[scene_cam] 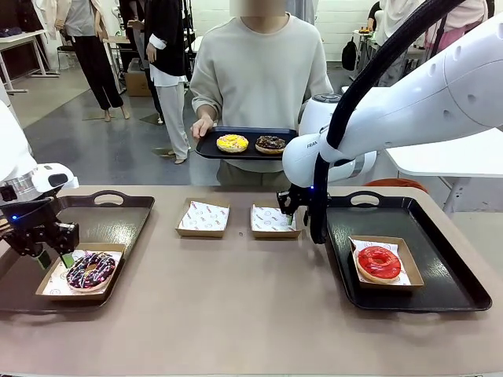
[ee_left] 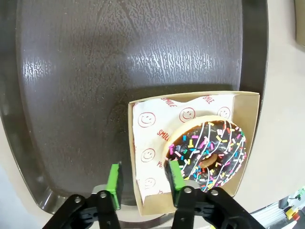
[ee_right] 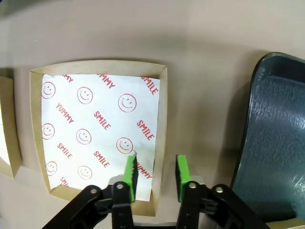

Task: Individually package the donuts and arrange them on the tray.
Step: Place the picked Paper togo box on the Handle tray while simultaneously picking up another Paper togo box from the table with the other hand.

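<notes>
The dark striped donut lies in a paper-lined cardboard box on the left tray. My left gripper hangs open, its jaws straddling that box's side wall without pinching it. The red donut sits boxed on the right tray. An empty lined box rests on the table; my right gripper straddles its wall nearest the right tray, with gaps on both sides. A person holds a black tray with the yellow donut and the chocolate donut.
A second empty lined box stands left of the first at the table's middle. The right tray's rim lies close beside my right gripper. The person stands at the far edge; other people stand farther back.
</notes>
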Tool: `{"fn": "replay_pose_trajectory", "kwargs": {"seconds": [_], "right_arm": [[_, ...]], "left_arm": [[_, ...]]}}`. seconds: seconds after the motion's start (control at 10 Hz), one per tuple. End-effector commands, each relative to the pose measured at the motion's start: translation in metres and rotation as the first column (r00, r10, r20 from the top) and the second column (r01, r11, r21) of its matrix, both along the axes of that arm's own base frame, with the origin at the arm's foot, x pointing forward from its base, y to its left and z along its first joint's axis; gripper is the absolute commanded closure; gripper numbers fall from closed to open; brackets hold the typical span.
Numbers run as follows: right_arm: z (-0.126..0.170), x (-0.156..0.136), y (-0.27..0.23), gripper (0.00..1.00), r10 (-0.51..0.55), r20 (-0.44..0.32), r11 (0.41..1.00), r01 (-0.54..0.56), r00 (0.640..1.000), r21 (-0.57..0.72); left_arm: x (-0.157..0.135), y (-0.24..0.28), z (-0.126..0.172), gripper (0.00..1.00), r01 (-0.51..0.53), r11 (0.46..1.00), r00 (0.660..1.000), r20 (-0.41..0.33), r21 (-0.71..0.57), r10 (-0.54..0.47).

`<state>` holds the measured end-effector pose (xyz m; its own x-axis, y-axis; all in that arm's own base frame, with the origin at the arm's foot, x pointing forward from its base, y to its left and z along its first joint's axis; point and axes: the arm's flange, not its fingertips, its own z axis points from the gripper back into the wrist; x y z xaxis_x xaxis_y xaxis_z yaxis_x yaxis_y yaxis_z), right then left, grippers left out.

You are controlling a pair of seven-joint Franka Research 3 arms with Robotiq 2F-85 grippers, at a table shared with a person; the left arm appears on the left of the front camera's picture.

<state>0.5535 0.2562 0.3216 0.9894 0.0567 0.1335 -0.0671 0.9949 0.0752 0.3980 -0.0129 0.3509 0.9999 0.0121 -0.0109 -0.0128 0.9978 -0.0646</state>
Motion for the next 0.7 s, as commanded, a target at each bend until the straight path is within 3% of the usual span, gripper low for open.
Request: {"fn": "replay_pose_trajectory", "kwargs": {"seconds": [0.0,0.6], "right_arm": [[-0.0021,0.0026,0.0036,1.00,-0.013,0.021,1.000,0.013,1.000,-0.008],[-0.0015,0.0027,0.0038,1.00,-0.010,0.017,1.000,0.010,1.000,-0.014]], "left_arm": [[-0.0264,-0.0034,-0.0105,0.00,-0.014,1.000,1.000,0.006,0.009,0.014],[-0.0280,-0.0003,-0.0067,0.00,-0.014,1.000,1.000,0.008,0.014,0.014]]}}
